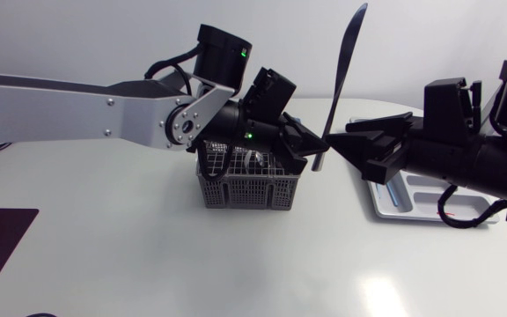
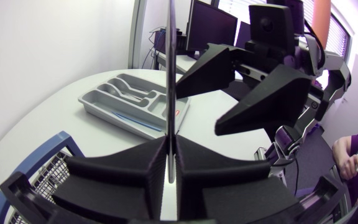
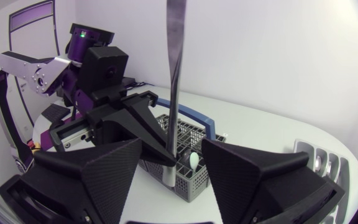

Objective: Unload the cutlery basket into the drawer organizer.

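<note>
1. Organizer (image 1: pixel 387 210) lies under the right gripper (image 1: pixel 345 143).
2. Basket (image 1: pixel 246 190) sits below the left gripper (image 1: pixel 317 146).
3. Right gripper gapes wide, fingers just short of the knife (image 1: pixel 342 70).
4. Left gripper pinches the knife upright by its lower end.

Bright, even room light, pale glare on the table (image 1: pixel 385 295), soft shadow beside the basket (image 1: pixel 236 189).

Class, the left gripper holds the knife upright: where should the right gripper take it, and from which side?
Probably the bare shaft just above the left gripper, coming level from the side opposite it. The knife stands upright, wide end up, its lower end clamped, so only the upper stretch is free; the open right gripper is just short of it.
</note>
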### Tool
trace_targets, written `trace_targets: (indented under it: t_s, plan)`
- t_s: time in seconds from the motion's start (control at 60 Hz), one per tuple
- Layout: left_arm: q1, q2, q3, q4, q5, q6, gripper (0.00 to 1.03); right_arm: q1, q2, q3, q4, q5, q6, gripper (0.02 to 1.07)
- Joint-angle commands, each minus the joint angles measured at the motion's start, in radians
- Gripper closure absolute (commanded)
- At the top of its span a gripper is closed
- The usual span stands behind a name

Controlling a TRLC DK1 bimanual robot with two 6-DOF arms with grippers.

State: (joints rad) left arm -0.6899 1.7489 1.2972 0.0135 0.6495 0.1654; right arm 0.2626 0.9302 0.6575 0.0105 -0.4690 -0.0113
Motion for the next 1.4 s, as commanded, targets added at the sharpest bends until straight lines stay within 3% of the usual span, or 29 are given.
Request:
trace_targets:
  t_s: [0.0, 0.15, 0.733, 0.883, 1.217, 1.3, 1.383]
  plan:
    - [-0.014, 0.012, 0.034, 0.017, 0.012, -0.035, 1.0, -0.017, 0.012, -0.021, 0.028, 0.004, -0.013, 0.39]
    - [-0.019, 0.011, 0.033, 0.016, 0.012, -0.037, 1.0, -0.02, 0.048, -0.001, 0.046, 0.012, -0.013, 0.4]
    - [-0.036, 0.001, 0.022, 0.017, 0.012, -0.038, 1.0, 0.02, 0.107, 0.031, 0.078, 0.041, 0.002, 0.66]
    - [-0.036, -0.002, 0.016, 0.017, 0.012, -0.037, 1.0, 0.024, 0.107, 0.033, 0.08, 0.04, 0.002, 0.95]
    - [-0.033, -0.009, 0.016, 0.02, 0.012, -0.044, 0.98, 0.035, 0.098, 0.036, 0.063, 0.036, 0.007, 1.01]
    - [-0.03, -0.011, 0.019, 0.026, 0.012, -0.063, 0.94, 0.033, 0.093, 0.037, 0.057, 0.036, 0.007, 1.01]
    - [-0.028, -0.015, 0.017, 0.031, 0.012, -0.07, 0.74, 0.03, 0.087, 0.039, 0.049, 0.036, 0.007, 1.01]
